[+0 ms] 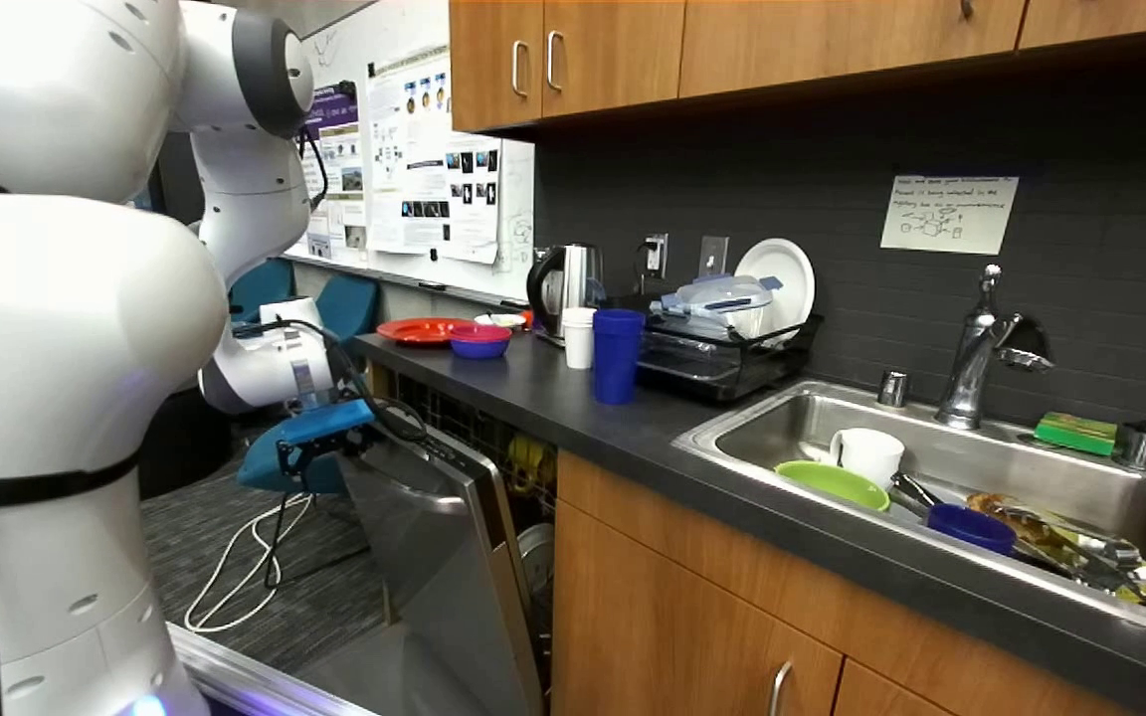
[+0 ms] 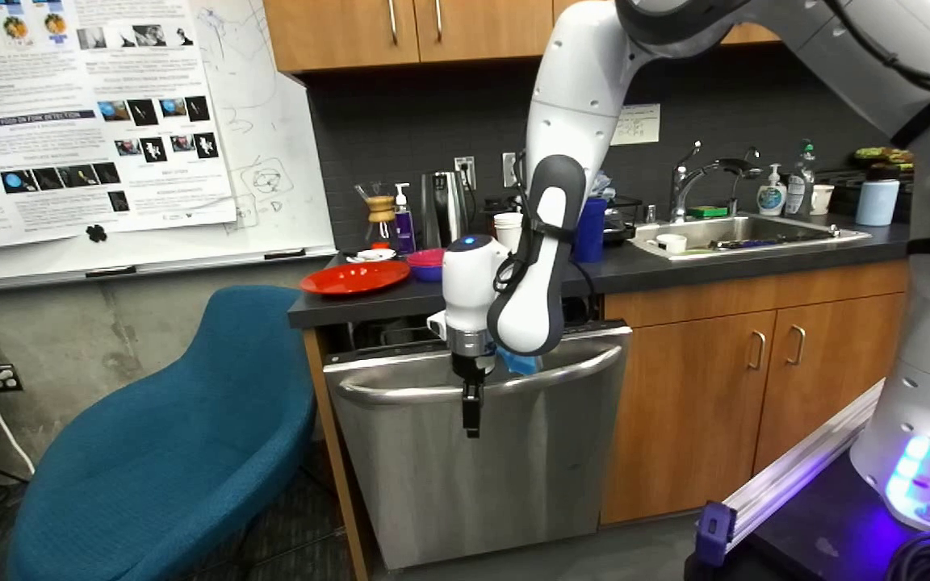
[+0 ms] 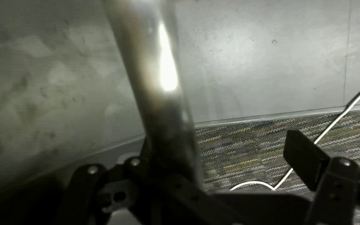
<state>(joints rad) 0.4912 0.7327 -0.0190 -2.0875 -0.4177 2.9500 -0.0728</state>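
My gripper (image 2: 471, 411) is at the front of a stainless steel dishwasher door (image 2: 513, 476). It points down beside the door's curved bar handle (image 2: 400, 395). In the wrist view the jaws (image 3: 227, 150) are wide apart, with nothing clasped. The handle (image 3: 155, 78) runs down to the left finger and hides its tip; I cannot tell whether they touch. The right finger (image 3: 306, 161) stands apart from the handle, over the carpet. The door (image 1: 434, 587) is partly open, tilted outward at the top, with a rack showing behind it in an exterior view.
On the dark counter (image 2: 651, 278) are a red plate (image 2: 354, 278), stacked bowls (image 1: 479, 341), a blue cup (image 1: 617, 356) and a dish rack (image 1: 722, 373). The sink (image 1: 742, 438) holds dishes. A teal chair (image 2: 182, 436) stands beside the dishwasher. A white cable (image 1: 225, 577) lies on the carpet.
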